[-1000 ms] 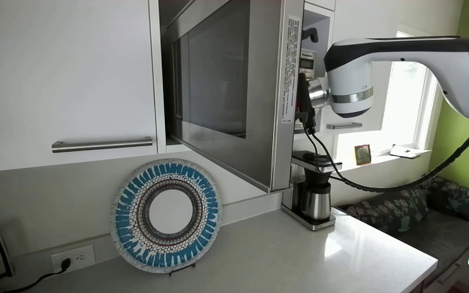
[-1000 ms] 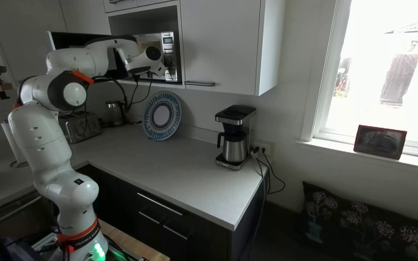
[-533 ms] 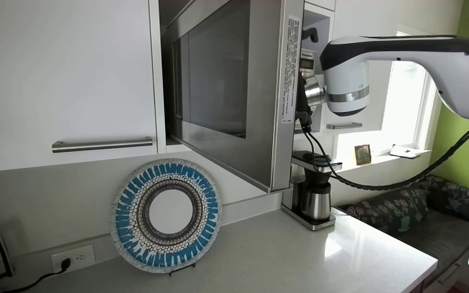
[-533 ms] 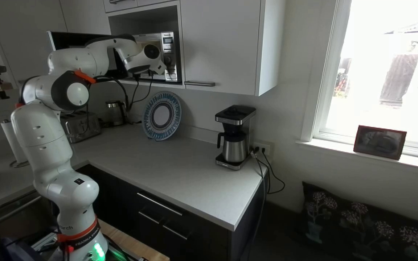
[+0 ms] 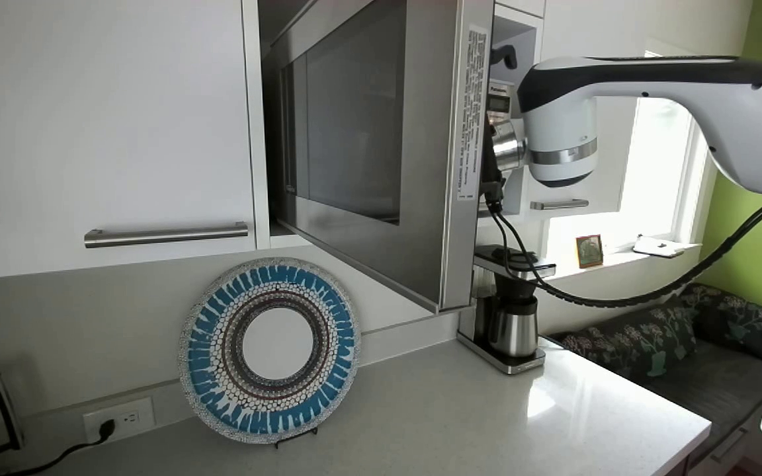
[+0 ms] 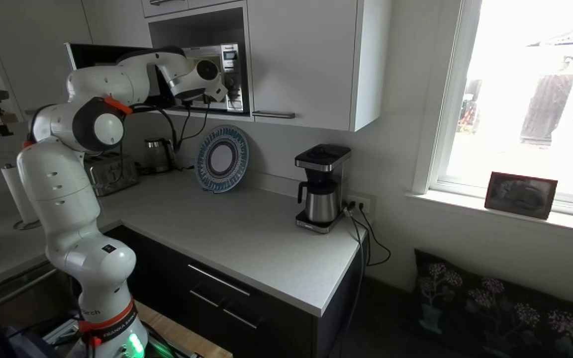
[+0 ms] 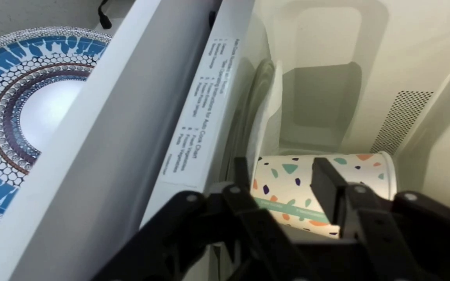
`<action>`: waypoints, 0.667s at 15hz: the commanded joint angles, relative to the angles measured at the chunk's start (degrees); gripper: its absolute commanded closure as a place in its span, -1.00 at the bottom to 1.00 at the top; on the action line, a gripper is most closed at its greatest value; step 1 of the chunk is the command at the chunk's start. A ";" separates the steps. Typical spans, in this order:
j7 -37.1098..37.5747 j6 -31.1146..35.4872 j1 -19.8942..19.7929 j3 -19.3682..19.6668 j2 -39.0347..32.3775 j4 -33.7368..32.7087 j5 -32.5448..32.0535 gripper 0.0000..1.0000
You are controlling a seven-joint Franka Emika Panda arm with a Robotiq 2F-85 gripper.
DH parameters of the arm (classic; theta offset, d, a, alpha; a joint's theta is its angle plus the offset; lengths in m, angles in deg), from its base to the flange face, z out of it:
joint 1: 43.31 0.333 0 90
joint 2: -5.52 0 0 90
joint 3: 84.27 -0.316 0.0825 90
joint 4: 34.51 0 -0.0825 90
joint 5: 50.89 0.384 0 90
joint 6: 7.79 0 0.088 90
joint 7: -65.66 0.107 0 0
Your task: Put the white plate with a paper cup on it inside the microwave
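Note:
The microwave (image 5: pixel 499 109) has its door (image 5: pixel 354 132) swung open; its button panel also shows in an exterior view (image 6: pixel 231 74). In the wrist view, which is turned sideways, the paper cup (image 7: pixel 283 175), off-white with coloured flecks and a green band, stands inside the cavity. Its base is on the white plate (image 7: pixel 272 117), seen edge-on over the turntable. My gripper (image 7: pixel 281 173) is open, one finger by the plate's edge and the other in front of the cup's side. I cannot tell whether either finger touches. In both exterior views the fingers are hidden.
The open door stands beside my wrist. A large blue-rimmed plate (image 5: pixel 268 350) leans on the wall below. A coffee maker (image 5: pixel 510 311) stands on the counter (image 5: pixel 434 410). A toaster (image 6: pixel 112 174) and kettle (image 6: pixel 158 155) are further along. Cables hang from my wrist.
My arm and wrist have shifted slightly toward the microwave and a little upward, behind the open door. The door and the counter items have not moved.

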 commanded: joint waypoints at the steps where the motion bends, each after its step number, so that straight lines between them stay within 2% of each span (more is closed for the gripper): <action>1: 1.79 -1.47 0.31 0.43 -0.09 -0.55 -0.80 -0.57; 4: 2.09 -3.86 -0.08 0.97 0.34 -1.42 -1.19 -1.00; 6: 2.27 -7.53 -0.49 1.60 0.71 -2.16 -1.70 -1.00; 10: 2.04 -23.82 -1.94 4.02 0.91 -6.35 -5.70 -1.00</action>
